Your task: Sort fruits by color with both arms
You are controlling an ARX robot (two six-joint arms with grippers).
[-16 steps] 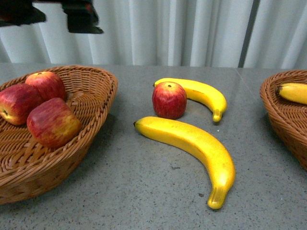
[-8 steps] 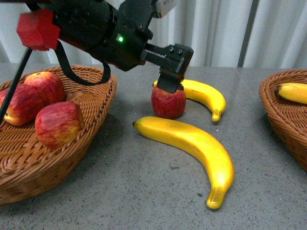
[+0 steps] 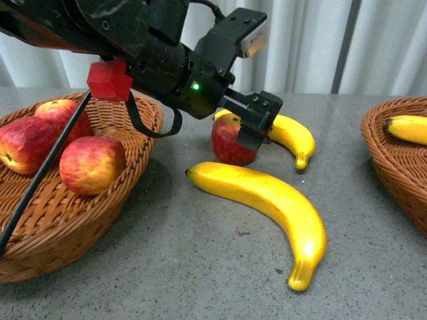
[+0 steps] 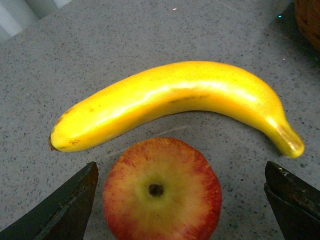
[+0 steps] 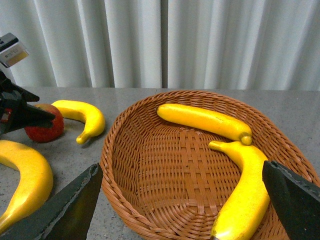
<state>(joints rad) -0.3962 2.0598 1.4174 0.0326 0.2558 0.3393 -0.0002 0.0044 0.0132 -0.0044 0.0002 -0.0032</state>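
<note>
Grey speckled counter [image 3: 200, 280] and white curtains fill the room. The left pincer [image 4: 177, 205] hangs over a red apple [image 3: 227, 143]. Its two black sides are spread wide, one on each side of the apple, and they do not touch it. The apple sits on the counter with its stem end up.

Just behind it lies a small banana [image 3: 288, 132]. Its long way runs left to right, and its thin tip points to the front. A big banana [image 3: 267, 200] lies just in front of the apple. It slants from back left to front right, with its thin tip nearest the robot.

The left basket [image 3: 100, 227] holds three more apples [image 3: 90, 163]. The right pincer [image 5: 180, 205] is spread wide too, in front of the right basket [image 5: 125, 150]. Two bananas [image 5: 200, 120] lie in that basket.
</note>
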